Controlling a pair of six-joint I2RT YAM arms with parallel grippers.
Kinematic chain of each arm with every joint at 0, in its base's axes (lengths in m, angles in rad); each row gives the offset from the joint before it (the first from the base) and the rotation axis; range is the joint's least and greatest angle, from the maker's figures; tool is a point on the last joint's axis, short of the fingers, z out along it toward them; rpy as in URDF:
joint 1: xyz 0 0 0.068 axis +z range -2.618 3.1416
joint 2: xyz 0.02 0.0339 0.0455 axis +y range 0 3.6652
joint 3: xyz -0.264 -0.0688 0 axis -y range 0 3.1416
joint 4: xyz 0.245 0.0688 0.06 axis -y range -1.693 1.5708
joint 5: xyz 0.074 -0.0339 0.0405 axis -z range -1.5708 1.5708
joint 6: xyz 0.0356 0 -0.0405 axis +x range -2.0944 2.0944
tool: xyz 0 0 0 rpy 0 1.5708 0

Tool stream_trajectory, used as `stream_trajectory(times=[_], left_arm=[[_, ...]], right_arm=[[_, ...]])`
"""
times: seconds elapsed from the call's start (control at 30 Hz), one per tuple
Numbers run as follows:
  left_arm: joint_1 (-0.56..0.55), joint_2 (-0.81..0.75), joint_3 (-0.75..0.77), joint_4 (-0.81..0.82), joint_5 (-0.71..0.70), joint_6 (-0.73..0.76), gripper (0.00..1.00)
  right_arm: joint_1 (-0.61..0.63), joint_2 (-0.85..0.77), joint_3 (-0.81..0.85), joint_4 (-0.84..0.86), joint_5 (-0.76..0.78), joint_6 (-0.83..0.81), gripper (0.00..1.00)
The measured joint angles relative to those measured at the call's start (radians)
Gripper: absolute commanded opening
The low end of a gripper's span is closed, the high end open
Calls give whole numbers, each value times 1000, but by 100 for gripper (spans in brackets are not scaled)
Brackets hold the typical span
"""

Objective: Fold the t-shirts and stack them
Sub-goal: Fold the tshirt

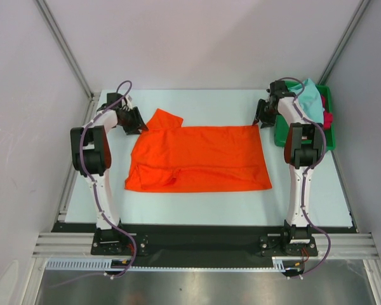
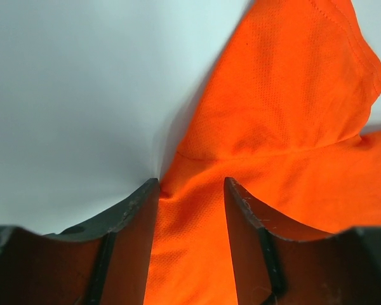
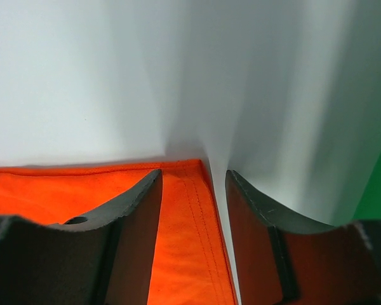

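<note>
Okay, the left tool [image 2: 192,182] is released, jaws parted, with the shoulder of the orange t-shirt [image 2: 273,159] bunched between them and the sleeve spread just ahead. Now the right tool [image 3: 194,173]: released too, straddling the hemmed corner, with bare bench [image 3: 254,95] showing through part of the gap. My worry is that corner. The cloth lies mostly under one finger, so closing could catch only the edge stitching and slip as I lift. On the left I might pinch sleeve and body together and drag a crooked fold. Just beside the right tool, the green tray [image 1: 280,136] holds the teal t-shirt [image 1: 311,98] and red t-shirt [image 1: 328,119]; a wide swing could snag them.
</note>
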Motion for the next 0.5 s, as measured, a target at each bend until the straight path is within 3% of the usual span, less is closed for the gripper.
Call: stream_trajectory(times=[0.13,0.5], left_arm=[[0,26,46,-10,-12,3,57],[0,50,70,7,13,-8,47]], right_arm=[[0,10,15,0,-8,2,49],[0,16,23,0,-11,2,44]])
